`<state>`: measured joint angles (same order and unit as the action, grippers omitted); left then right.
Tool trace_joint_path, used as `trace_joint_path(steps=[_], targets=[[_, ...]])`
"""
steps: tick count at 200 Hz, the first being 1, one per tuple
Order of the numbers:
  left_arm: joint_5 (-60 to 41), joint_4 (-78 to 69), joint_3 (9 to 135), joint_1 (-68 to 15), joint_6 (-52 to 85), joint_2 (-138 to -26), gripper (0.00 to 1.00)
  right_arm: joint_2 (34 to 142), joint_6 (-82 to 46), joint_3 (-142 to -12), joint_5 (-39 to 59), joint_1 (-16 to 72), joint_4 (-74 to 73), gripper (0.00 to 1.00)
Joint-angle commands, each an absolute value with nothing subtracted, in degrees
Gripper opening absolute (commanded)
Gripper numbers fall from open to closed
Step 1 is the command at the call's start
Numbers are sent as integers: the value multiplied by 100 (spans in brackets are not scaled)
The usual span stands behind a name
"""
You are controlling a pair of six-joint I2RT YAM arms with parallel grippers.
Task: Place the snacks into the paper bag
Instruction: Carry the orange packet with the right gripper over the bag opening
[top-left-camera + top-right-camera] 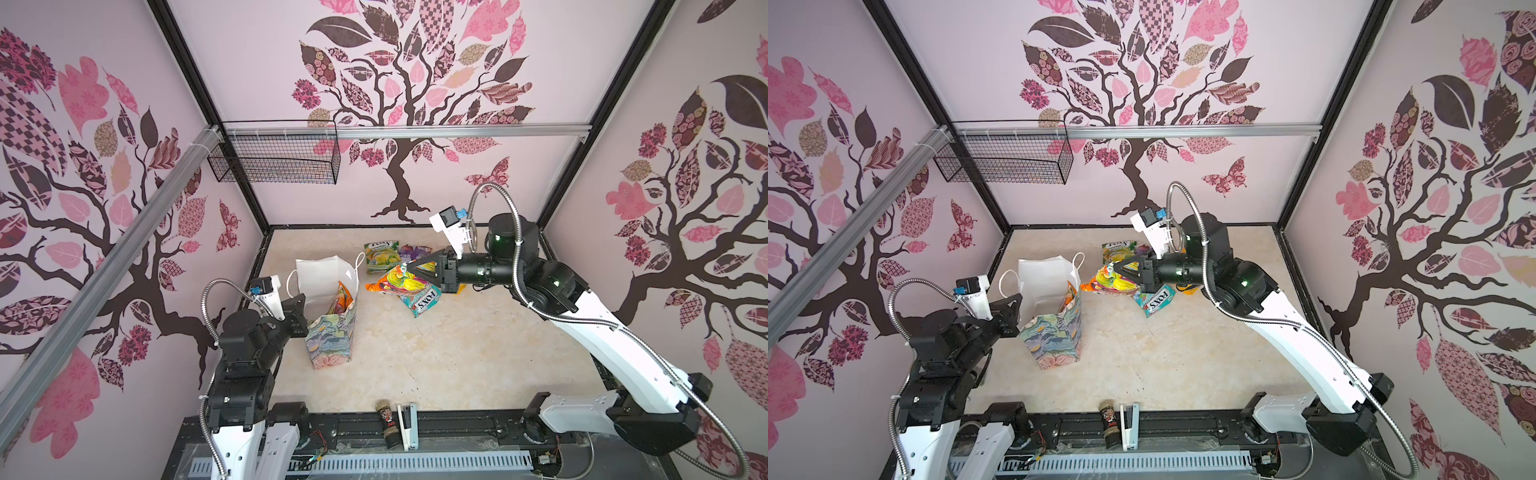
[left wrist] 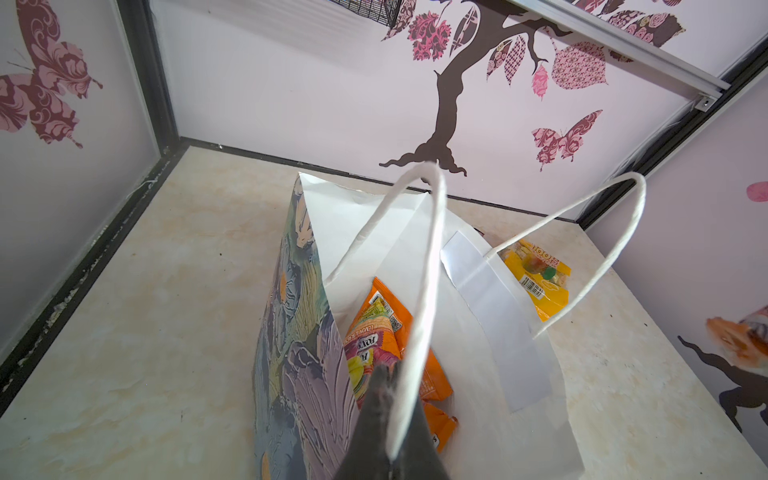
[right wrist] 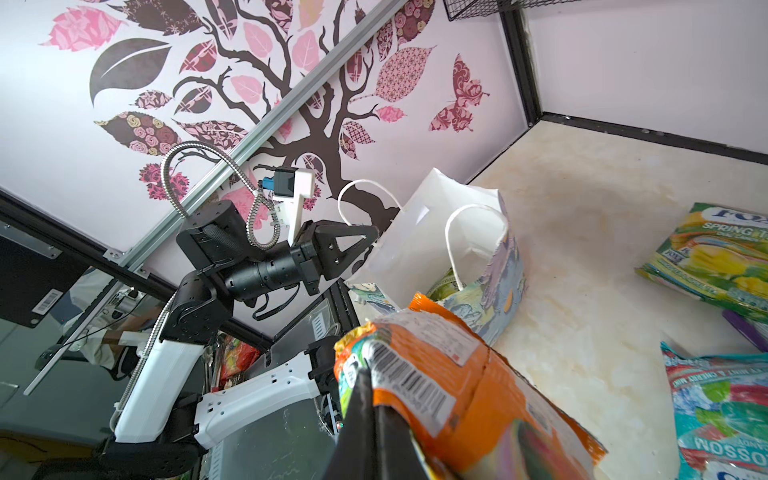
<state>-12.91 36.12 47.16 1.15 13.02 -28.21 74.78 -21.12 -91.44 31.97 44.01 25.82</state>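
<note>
The floral paper bag [image 1: 328, 340] [image 1: 1054, 336] stands upright and open at the left of the table. My left gripper [image 1: 301, 299] [image 2: 390, 374] is shut on the bag's near white cord handle [image 2: 424, 270]. Orange snack packets [image 2: 386, 332] lie inside the bag. My right gripper [image 1: 409, 266] [image 3: 365, 370] is shut on the edge of an orange-yellow snack packet [image 1: 395, 284] [image 3: 465, 374], which hangs above the table just right of the bag. On the table lie a teal packet [image 1: 422, 303], a green-yellow one [image 1: 380, 253], a purple one [image 1: 413, 251] and a yellow one [image 2: 536, 274].
A dark spice jar [image 1: 386, 424] and a white stapler [image 1: 407, 424] lie at the table's front edge. A black wire basket [image 1: 274, 158] hangs on the back wall rail. Walls close in the table on three sides.
</note>
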Motion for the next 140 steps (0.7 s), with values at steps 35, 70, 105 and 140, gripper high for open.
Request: trace_joint_path(steps=[35, 70, 105, 140], targets=[[-1144, 3566, 4729, 139, 1244, -2744, 0, 8310, -1864, -10325, 3150, 5012, 2660, 0], [-1097, 3569, 4724, 136, 1254, -2725, 0, 8891, -1888, -11046, 3492, 5202, 2662, 0], [-1116, 3586, 4720, 134, 1257, -2760, 0, 9433, -2061, -11581, 3916, 5311, 2376, 0], [-1092, 3587, 4723, 132, 1248, -2730, 0, 10037, -1938, -12411, 3917, 5357, 2617, 0]])
